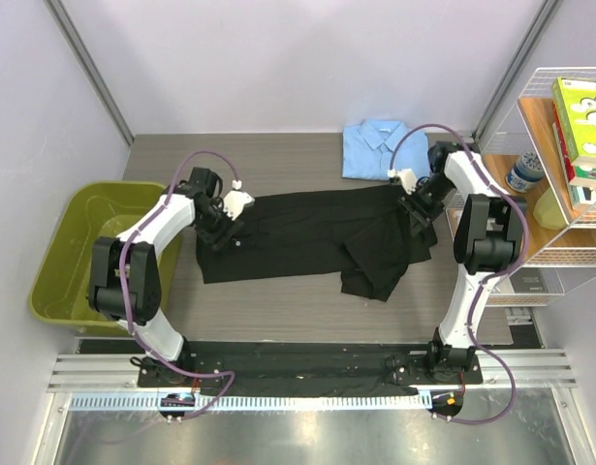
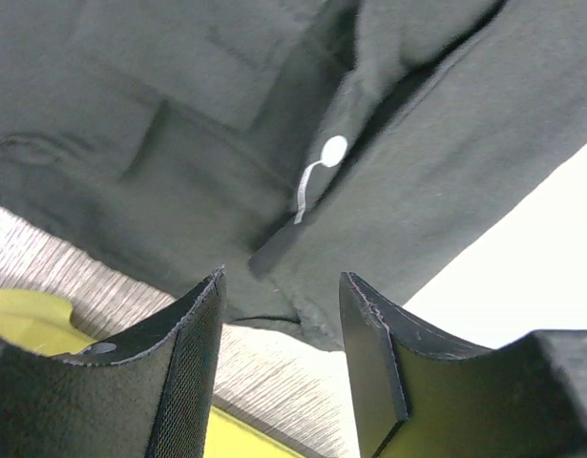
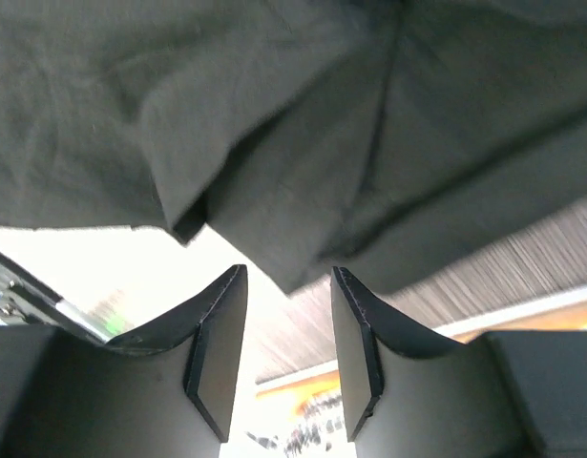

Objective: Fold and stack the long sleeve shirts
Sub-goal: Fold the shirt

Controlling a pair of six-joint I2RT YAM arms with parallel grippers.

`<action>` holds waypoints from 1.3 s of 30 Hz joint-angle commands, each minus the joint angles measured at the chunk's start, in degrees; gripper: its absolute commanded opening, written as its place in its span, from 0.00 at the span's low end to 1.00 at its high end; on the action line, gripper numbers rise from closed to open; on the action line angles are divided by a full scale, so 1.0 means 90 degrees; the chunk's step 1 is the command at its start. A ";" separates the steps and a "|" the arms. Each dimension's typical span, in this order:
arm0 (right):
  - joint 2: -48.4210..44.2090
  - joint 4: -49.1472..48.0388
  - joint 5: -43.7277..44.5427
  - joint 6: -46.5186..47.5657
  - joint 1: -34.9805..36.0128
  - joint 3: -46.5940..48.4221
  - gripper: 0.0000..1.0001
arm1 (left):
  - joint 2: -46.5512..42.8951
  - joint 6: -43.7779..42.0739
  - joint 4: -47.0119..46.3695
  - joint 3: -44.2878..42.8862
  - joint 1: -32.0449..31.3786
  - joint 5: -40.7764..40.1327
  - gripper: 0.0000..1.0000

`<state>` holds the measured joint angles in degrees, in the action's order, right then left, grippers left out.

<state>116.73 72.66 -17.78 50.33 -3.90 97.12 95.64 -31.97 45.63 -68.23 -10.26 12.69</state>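
The black shirt (image 1: 307,237) lies spread across the middle of the grey table (image 1: 278,165), its long side running left to right, with a rumpled fold of cloth sticking out toward the near edge at its right end. The light blue shirt (image 1: 375,147) sits folded into a neat rectangle at the far edge, collar up, just beyond the black one's right end. The left gripper (image 1: 235,205) is over the black shirt's left end; in its wrist view the 2 jaws stand parted with nothing between them, and the dark cloth with a white button (image 2: 334,151) lies just past the tips. The right gripper (image 1: 407,184) is at the shirt's right end, jaws likewise apart and empty in its wrist view, the cloth beyond them; whether the tips touch the fabric is hard to tell. A green bin (image 1: 60,281) stands at the table's left, a wire shelf (image 1: 559,145) at its right.
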 commanded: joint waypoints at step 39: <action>-0.5245 -0.2367 -0.0857 0.2026 0.2434 -0.5456 0.96 | -0.1270 0.0525 -0.0020 -0.0115 -0.0412 0.1433 0.69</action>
<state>72.05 61.87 -27.14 67.55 11.94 54.30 87.02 -28.42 45.01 -69.56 -13.65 25.76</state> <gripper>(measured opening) 0.962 0.665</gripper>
